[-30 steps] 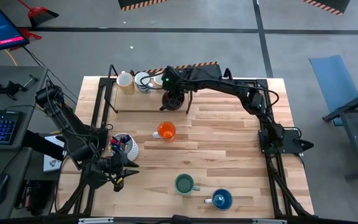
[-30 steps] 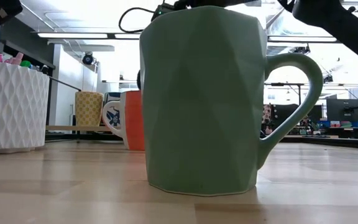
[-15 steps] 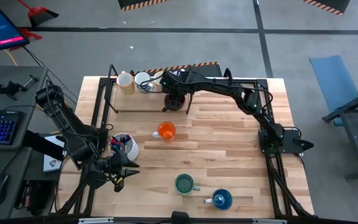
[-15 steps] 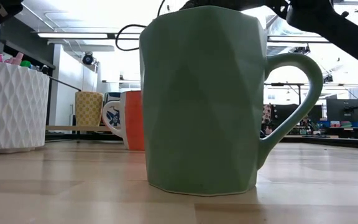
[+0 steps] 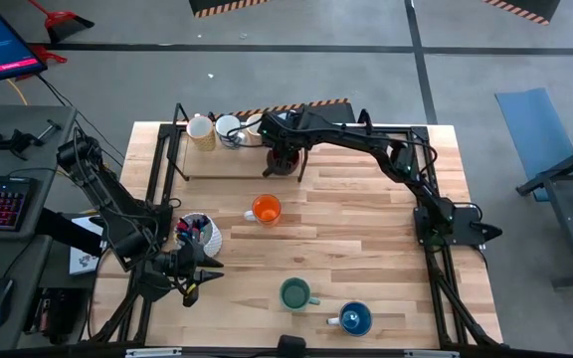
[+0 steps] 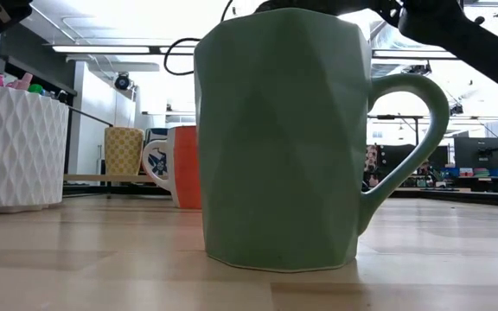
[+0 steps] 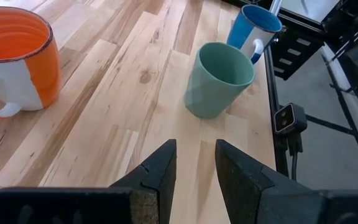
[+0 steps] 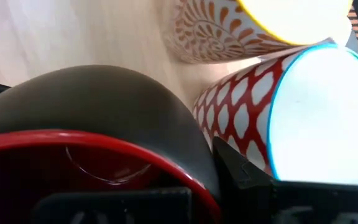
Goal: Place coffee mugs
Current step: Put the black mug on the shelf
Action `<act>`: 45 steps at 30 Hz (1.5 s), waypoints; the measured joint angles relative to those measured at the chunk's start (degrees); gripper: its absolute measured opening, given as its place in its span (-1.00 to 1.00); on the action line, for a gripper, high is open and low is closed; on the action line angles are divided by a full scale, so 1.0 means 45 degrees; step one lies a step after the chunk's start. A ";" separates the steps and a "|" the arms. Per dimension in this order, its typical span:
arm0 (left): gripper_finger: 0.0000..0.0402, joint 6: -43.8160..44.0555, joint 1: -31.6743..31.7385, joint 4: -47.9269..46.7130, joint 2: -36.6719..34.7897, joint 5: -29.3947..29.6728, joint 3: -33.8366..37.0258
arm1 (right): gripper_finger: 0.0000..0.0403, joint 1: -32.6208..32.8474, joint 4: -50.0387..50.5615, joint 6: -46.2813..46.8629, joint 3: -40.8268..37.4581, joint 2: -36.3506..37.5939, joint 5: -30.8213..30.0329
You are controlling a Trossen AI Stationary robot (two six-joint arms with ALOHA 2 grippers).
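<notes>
1. Right wrist view: the right tool (image 8: 185, 186) is gripping the dark mug (image 8: 92, 118) by its red rim, beside the red-patterned mug (image 8: 291, 118) at the counter's (image 5: 366, 239) far edge.
2. The mug is looking rigid, glazed, slippery and breakable; rim or handle is offering the surest hold.
3. The left tool (image 7: 194, 171) is idling, partly open, near the green mug (image 7: 216, 78).

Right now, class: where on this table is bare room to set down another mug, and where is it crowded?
Free: the table's right half, beyond the orange mug and green mug. Crowded: the far-left corner, where the right gripper holds a dark red mug beside patterned mugs.
</notes>
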State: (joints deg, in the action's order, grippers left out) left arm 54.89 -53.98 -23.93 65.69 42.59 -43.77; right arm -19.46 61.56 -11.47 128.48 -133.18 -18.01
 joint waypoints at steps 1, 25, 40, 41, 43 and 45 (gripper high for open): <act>-0.50 0.0000 0.0000 0.0002 0.0000 0.0000 0.0000 | -1.00 0.0000 0.0004 0.0125 0.0001 -0.0029 -0.0094; -0.50 0.0000 0.0000 -0.0003 0.0000 0.0005 0.0000 | -0.71 -0.0029 -0.0355 0.0248 0.0015 -0.0196 -0.0334; -0.50 0.0087 -0.0003 -0.0008 0.0000 0.0010 0.0000 | -0.56 -0.0010 0.0077 0.0209 0.1239 -0.0138 -0.0644; -0.50 0.0087 0.0000 -0.0008 0.0000 0.0007 0.0000 | -0.55 -0.0010 0.0155 0.0212 0.1399 -0.0138 -0.0640; -0.50 0.0108 -0.0003 -0.0007 0.0000 0.0010 0.0000 | -0.54 0.0002 0.0180 0.0216 0.1445 -0.0077 -0.0667; -0.50 0.0112 -0.0005 -0.0008 0.0000 0.0010 0.0000 | -0.54 0.0087 0.0542 0.0320 0.1429 0.0076 -0.0612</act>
State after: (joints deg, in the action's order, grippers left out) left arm 55.40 -54.00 -23.97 65.69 42.63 -43.77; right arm -19.07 64.00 -10.02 134.91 -132.84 -20.76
